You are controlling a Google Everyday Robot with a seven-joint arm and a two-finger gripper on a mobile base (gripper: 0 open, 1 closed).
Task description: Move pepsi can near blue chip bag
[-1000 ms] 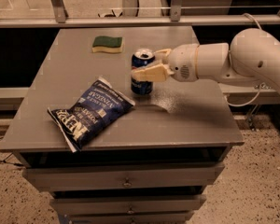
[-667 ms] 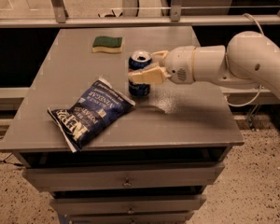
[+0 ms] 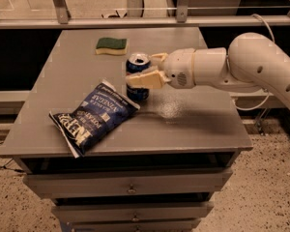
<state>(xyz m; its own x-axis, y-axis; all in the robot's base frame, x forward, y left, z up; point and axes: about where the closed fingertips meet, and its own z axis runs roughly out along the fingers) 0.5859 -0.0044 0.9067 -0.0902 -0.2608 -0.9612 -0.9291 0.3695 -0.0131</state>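
My end effector (image 3: 140,67) is opening around the can (image 3: 135,63), just beside the chip bag (image 3: 94,115).

One finger (image 3: 146,79) crosses the near face of the can and the other sits behind it, so the can stands upright between them with its silver top showing. I cannot tell whether its base touches the desk (image 3: 193,115) or hangs just above it. Down from my end effector, toward the desk's front edge, the chip bag lies flat, its nearest corner just beside the can's base. Beyond my end effector, toward the far edge, lies a sponge (image 3: 111,46), well apart from the can.
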